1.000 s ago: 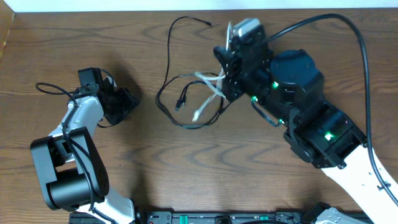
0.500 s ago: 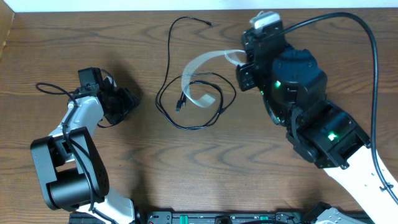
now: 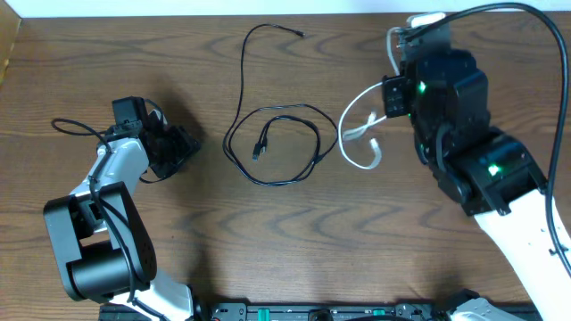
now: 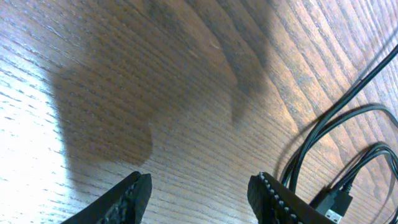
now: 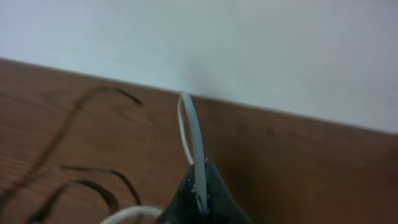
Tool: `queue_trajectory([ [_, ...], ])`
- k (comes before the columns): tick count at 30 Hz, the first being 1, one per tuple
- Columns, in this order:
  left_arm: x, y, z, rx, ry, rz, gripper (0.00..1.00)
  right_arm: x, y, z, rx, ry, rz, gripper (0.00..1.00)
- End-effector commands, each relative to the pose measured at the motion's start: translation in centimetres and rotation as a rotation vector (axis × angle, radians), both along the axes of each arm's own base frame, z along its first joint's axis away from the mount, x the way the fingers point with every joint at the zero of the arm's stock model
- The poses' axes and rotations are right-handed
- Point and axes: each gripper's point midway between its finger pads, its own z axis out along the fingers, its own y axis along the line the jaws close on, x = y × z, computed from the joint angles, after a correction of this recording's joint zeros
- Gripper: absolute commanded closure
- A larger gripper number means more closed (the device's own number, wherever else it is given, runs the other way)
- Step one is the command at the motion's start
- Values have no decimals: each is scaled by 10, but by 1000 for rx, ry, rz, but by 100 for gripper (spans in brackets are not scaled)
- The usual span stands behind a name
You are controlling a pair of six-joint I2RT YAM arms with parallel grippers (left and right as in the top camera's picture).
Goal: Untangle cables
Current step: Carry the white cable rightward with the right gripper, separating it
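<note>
Cables apart: the white one pinched in the right gripper, the black one looped on the table.
White cable (image 3: 360,135) hangs in a loose curl from the clenched right gripper (image 5: 199,194), clear of the black cable (image 3: 259,148). That one lies coiled near the table's (image 3: 294,250) middle, with one plug inside the loop and a tail running toward the far edge. Left gripper (image 4: 202,198) hovers parted and empty over bare wood toward the left edge, facing the coil. The step in hand looks like setting the white cable down. To do it well, carry it toward the right edge, lower it until the free plug rests, then release well away from the black loop so no strand drapes across it.
</note>
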Motion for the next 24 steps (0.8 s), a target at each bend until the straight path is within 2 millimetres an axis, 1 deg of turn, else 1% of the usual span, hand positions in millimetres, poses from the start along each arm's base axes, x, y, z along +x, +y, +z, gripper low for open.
queue_trajectory([
  [1,5,4,9,14,-20,15,44,11,-19,-23,-16,71,-73,99],
  [3,5,4,9,14,-20,15,44,13,-32,-38,-40,124,-106,99],
  [10,5,4,9,14,-20,15,44,23,-80,-79,-73,264,-237,99],
  [14,5,4,9,14,-20,15,44,27,-98,-105,-52,356,-268,99],
  [17,5,4,9,14,-20,15,44,27,-114,-122,-44,414,-313,99],
  [19,5,4,9,14,-20,15,44,26,-129,-136,-43,463,-357,99],
  [24,5,4,9,14,-20,15,44,22,-151,-158,-33,542,-428,99],
])
